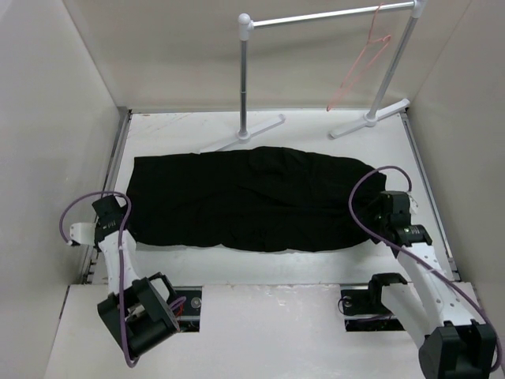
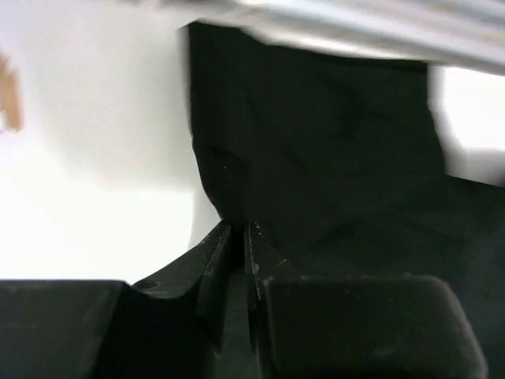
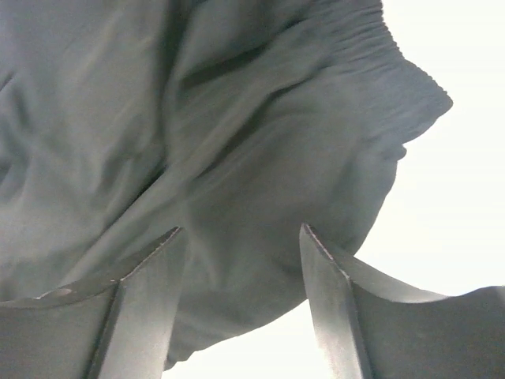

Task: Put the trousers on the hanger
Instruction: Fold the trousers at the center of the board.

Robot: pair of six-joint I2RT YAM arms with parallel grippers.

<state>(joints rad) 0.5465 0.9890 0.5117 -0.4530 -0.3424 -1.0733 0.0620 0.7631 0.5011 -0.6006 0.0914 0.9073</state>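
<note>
The black trousers [image 1: 245, 201] lie spread flat across the white table, waistband to the right. My left gripper [image 1: 126, 227] is at their near left corner. In the left wrist view its jaws [image 2: 239, 229] are pressed almost together, with the edge of the trousers [image 2: 316, 142] pinched at the tips. My right gripper [image 1: 374, 213] is at the right end. In the right wrist view it [image 3: 241, 229] stands open, its fingers over the cloth near the edge of the trousers, short of the gathered waistband corner. The pink-red wire hanger [image 1: 363, 59] hangs from the rack's bar at the back right.
The grey-white clothes rack [image 1: 327, 17] stands at the back, its two feet on the table just beyond the trousers. Walls close in the table on the left, right and rear. Purple cables loop from both arms.
</note>
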